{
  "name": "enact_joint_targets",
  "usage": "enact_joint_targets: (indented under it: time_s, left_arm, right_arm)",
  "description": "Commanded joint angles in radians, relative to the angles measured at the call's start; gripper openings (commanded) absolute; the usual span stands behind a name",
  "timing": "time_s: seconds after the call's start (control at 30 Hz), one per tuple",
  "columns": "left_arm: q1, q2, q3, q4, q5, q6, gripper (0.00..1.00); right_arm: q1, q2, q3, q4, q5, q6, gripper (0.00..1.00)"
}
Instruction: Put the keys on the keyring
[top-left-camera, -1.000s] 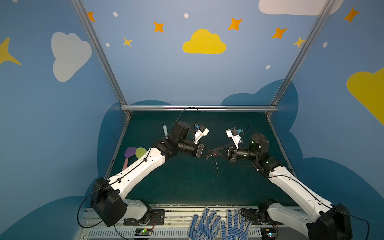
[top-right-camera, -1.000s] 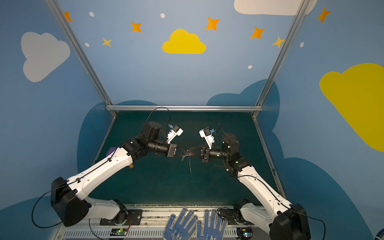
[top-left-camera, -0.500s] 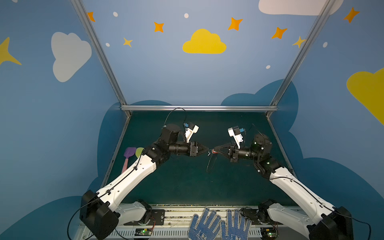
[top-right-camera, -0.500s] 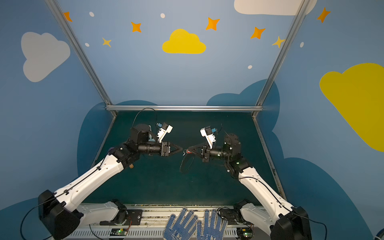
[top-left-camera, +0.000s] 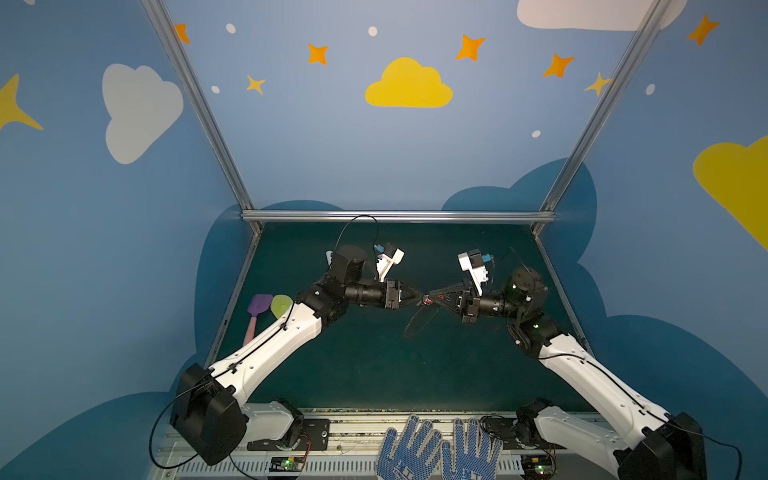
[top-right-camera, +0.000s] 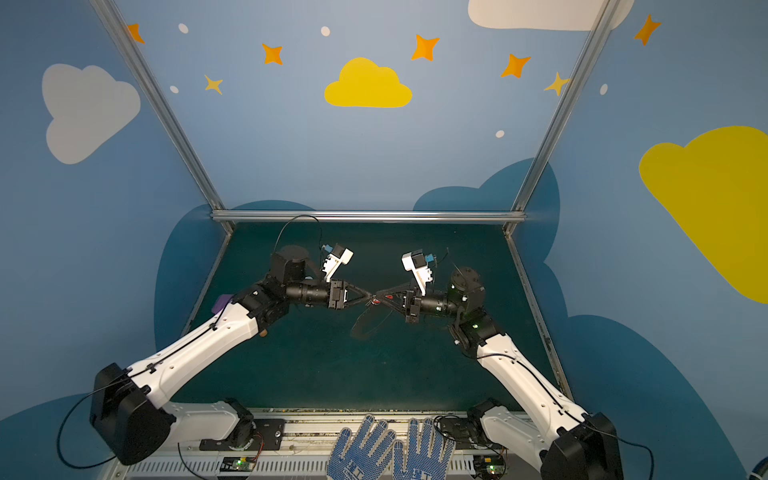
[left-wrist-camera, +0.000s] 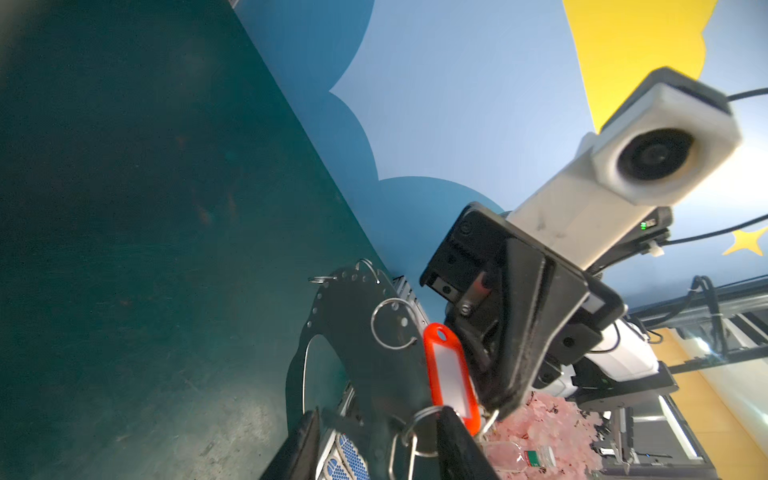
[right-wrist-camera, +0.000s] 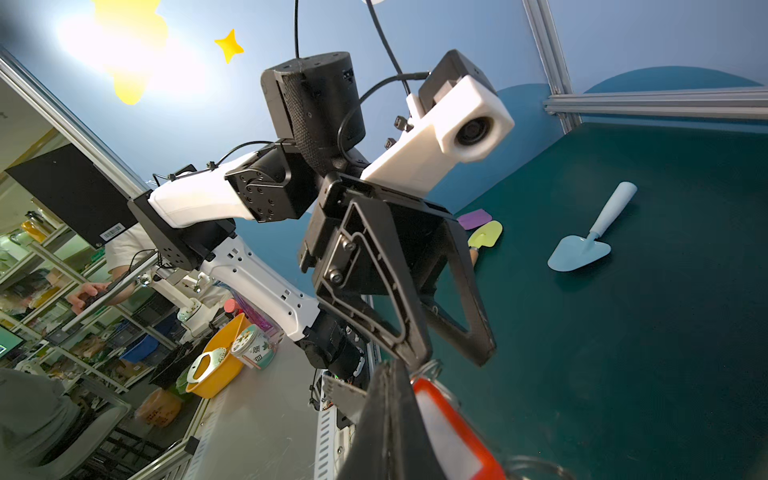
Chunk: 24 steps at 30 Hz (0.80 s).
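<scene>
Both arms meet in mid-air over the green mat. My right gripper (top-left-camera: 430, 298) (right-wrist-camera: 392, 368) is shut on the edge of the keyring (left-wrist-camera: 353, 316), a flat grey plate with a big hole and small wire rings, which hangs below it. The keys show as one red-orange plastic tag with a white window (left-wrist-camera: 451, 376) (top-right-camera: 388, 296), lying against the plate beside the right fingers. My left gripper (top-left-camera: 417, 298) (left-wrist-camera: 380, 411) is open, its fingers on either side of the plate's upper end. A small wire ring (left-wrist-camera: 419, 424) at the tag's end touches one finger. Whether that ring passes through the plate, I cannot tell.
Purple (top-left-camera: 260, 305) and green (top-left-camera: 281, 305) toy shovels lie at the mat's left edge, and a light blue shovel (right-wrist-camera: 582, 249) lies behind the left arm. Blue dotted gloves (top-left-camera: 436, 453) rest on the front rail. Metal frame bars (top-left-camera: 395, 216) bound the mat (top-left-camera: 353, 374).
The left wrist has turned and its jaws have widened. The left arm drew back to the left, then came back to the plate. The right gripper has kept still, shut on the plate.
</scene>
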Motion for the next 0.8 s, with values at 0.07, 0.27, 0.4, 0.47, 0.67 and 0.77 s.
enact_joint_targets:
  time_s: [0.07, 0.27, 0.4, 0.47, 0.67, 0.77]
  left_arm:
    - [-0.017, -0.010, -0.022, 0.118, 0.104, -0.024, 0.43]
    - [-0.023, -0.019, -0.036, 0.139, 0.123, -0.034, 0.25]
    - [-0.023, -0.029, -0.039, 0.138, 0.129, -0.034, 0.08]
    - [-0.025, -0.034, -0.042, 0.131, 0.119, -0.033, 0.04]
    - [-0.031, -0.010, -0.031, 0.033, 0.076, 0.007, 0.04]
    - [-0.050, 0.021, -0.032, 0.037, 0.072, 0.000, 0.04]
  right_arm:
    - [0.004, -0.002, -0.008, 0.075, -0.018, 0.009, 0.00]
    - [0.002, -0.005, -0.016, 0.096, -0.008, 0.021, 0.00]
    - [0.000, -0.019, -0.024, 0.092, 0.019, 0.009, 0.00]
    - [0.000, -0.036, -0.036, 0.090, 0.051, -0.006, 0.00]
    - [0.001, -0.128, -0.121, 0.193, 0.199, -0.011, 0.00]
    - [0.001, -0.157, -0.140, 0.222, 0.250, -0.010, 0.00]
